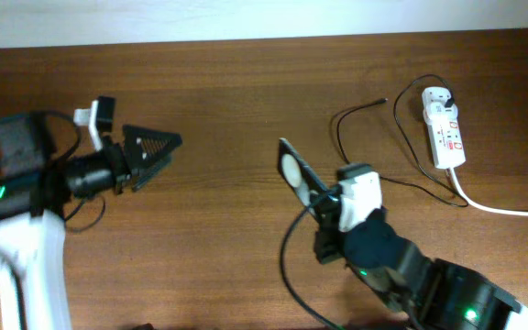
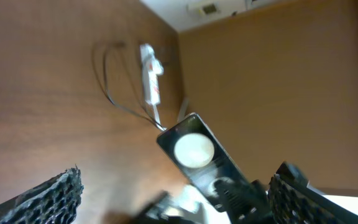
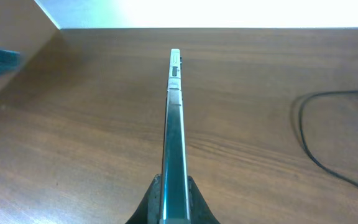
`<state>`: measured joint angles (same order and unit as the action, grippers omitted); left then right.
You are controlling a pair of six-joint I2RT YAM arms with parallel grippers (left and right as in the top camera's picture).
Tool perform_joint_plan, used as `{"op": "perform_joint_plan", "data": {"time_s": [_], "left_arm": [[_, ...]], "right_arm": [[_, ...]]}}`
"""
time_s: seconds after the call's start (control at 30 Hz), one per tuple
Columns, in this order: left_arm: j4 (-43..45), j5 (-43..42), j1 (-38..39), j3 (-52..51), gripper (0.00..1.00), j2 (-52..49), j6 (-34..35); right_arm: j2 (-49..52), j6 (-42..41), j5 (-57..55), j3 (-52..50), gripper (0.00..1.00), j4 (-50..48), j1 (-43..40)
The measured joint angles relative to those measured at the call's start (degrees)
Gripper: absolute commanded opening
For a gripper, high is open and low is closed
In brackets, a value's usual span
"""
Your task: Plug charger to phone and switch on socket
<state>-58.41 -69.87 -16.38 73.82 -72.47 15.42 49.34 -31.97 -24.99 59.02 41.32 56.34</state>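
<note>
Pinched edge-on in the right hand (image 3: 173,198), phone (image 3: 174,124) is raised; left hand (image 1: 168,153) open, empty; charger (image 1: 360,108) is plugged into the socket, its other end lying free, socket (image 1: 444,128) apparently untouched.

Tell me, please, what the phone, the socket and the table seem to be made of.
The phone: silvery edge with a sheen, likely metal or coated plastic. The socket: smooth, evenly white body, probably moulded plastic. The table: brown with grain streaks and a mild sheen, wood or wood-look laminate; cannot tell which.
</note>
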Motion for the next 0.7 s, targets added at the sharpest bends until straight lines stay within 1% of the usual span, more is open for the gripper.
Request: {"op": "perform_joint_plan", "data": {"time_s": [0.07, 0.17, 0.23, 0.27, 0.3, 0.33, 0.4, 0.43, 0.5, 0.57, 0.63, 0.67, 0.7], "left_arm": [[-2.6, 7.9, -0.5, 0.4, 0.99, 9.9, -1.3], [-10.9, 25.4, -0.5, 0.9, 0.99, 23.7, -2.3], [-15.3, 33.7, -0.6, 0.9, 0.99, 30.6, -2.4], [-16.0, 35.8, -0.6, 0.9, 0.99, 32.3, -2.4], [-16.2, 37.4, -0.6, 0.5, 0.99, 33.3, -2.4], [-16.0, 38.6, -0.6, -0.6, 0.99, 33.4, -2.4], [-11.8, 39.1, -0.6, -6.0, 0.99, 33.5, -1.5], [-6.9, 38.1, -0.6, -11.6, 0.99, 33.2, 0.6], [4.0, 32.8, -0.6, -20.8, 0.99, 31.7, 4.7], [12.5, 26.9, -0.6, -27.8, 0.99, 28.7, 10.5], [18.4, 21.4, -0.6, -31.2, 0.99, 23.6, 14.9], [21.3, 17.7, -0.6, -31.6, 0.99, 19.6, 17.2], [23.9, 14.5, -0.6, -31.7, 0.99, 15.6, 19.2]], "right_arm": [[-3.3, -5.2, -1.6, -0.5, 0.04, 3.3, 0.0], [-4.8, -13.4, -3.6, -4.7, 0.04, 2.4, 0.0], [-4.4, -20.4, -4.1, -10.2, 0.04, -4.8, 0.0], [-4.6, -22.1, -4.3, -13.3, 0.04, -10.9, 0.0], [-4.4, -23.7, -4.3, -17.9, 0.04, -19.4, 0.0], [-4.3, -24.7, -4.1, -20.7, 0.04, -23.2, 0.0], [-4.3, -29.1, -3.8, -25.9, 0.04, -31.5, 0.0], [-4.2, -30.7, -3.8, -27.0, 0.04, -32.6, 0.0], [-3.1, -32.9, -3.9, -27.5, 0.04, -35.5, 0.0], [-1.0, -34.4, -3.9, -27.5, 0.04, -39.9, 0.0], [1.2, -36.8, -3.9, -27.5, 0.04, -42.7, 0.0], [3.9, -39.5, -3.9, -27.5, 0.04, -44.3, 0.0], [5.2, -40.5, -3.9, -27.5, 0.04, -45.3, 0.0]]}}
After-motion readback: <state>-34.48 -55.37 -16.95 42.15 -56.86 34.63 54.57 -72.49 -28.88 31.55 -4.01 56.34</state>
